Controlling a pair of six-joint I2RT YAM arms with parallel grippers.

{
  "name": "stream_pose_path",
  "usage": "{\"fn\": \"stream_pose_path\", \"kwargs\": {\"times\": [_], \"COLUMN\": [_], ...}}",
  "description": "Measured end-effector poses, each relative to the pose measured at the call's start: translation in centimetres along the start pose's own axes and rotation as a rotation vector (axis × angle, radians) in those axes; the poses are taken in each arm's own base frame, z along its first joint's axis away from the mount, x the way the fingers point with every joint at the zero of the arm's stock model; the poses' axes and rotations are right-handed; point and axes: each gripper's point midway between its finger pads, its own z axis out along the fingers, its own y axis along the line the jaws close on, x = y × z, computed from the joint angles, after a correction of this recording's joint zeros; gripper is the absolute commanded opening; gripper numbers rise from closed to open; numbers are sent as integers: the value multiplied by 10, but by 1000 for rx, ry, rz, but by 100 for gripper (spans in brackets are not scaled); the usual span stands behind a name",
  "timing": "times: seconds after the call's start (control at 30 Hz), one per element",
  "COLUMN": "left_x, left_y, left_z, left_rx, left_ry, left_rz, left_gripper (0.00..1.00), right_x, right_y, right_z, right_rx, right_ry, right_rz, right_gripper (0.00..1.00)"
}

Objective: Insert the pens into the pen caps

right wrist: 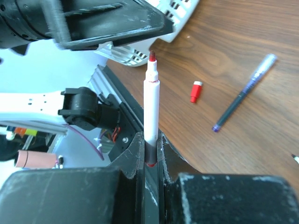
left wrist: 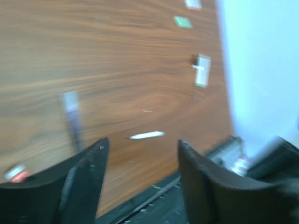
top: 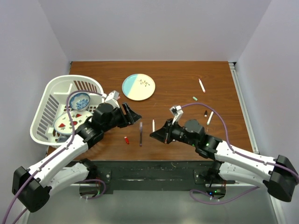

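Note:
My right gripper (right wrist: 150, 137) (top: 153, 134) is shut on the dark lower end of a white pen (right wrist: 152, 109) (top: 153, 125) whose bare red tip points up and toward the back. My left gripper (top: 134, 114) (left wrist: 142, 141) hangs open and holds nothing, a short way left of that tip. On the table below lie a red cap (top: 126, 139) (right wrist: 196, 91) (left wrist: 17, 173) and a dark purple pen (top: 140, 134) (right wrist: 243, 93) (left wrist: 72, 119). At the right are a green cap (top: 195, 98) (left wrist: 183, 22), a black cap (top: 205, 113) and two more white pens (top: 202, 85) (top: 210, 117).
A white basket (top: 46, 100) holding dishes stands at the left, close behind the left arm. A round blue-and-cream plate (top: 138, 87) sits at the back centre. The black mounting rail (top: 154, 170) runs along the table's near edge.

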Motion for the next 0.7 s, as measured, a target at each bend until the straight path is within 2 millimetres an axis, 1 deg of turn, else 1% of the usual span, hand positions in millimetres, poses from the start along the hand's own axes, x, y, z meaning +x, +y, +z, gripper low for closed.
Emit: {"fn": "stream_pose_path", "kwargs": {"times": [0.1,0.2,0.3,0.37,0.47,0.53,0.6,0.7], "left_x": [2,11,25,34,47,54,61,67], "left_y": [39,75,105,121,142,151,156,158], "left_z": [-5,-11,-16,-18,-20,-18,-15,-11], "left_rx": [-221,-411,-567,-653,-765,-812,-840,-849], "left_ry": [-12,6,45,75,129,160,189,217], "left_rz": [-52,-86,-103,-108,-104,-101,-94,-91], "left_gripper": [54,51,47,46,46,45,45,45], "right_x": [0,-2,-5,-6,-4,-2,-1,-1], "right_y": [-4,-5,-5,-6,-10,-12,-14,-18], "right_z": [-5,-9,-11,-12,-13,-13,-13,-14], "right_rx": [19,33,36,43,57,66,76,91], "right_ry": [-9,-22,-33,-38,-36,-30,-25,-30], "right_rz": [0,0,-1,-2,-1,-2,-4,-7], "right_gripper": [0,0,0,0,0,0,0,0]}}
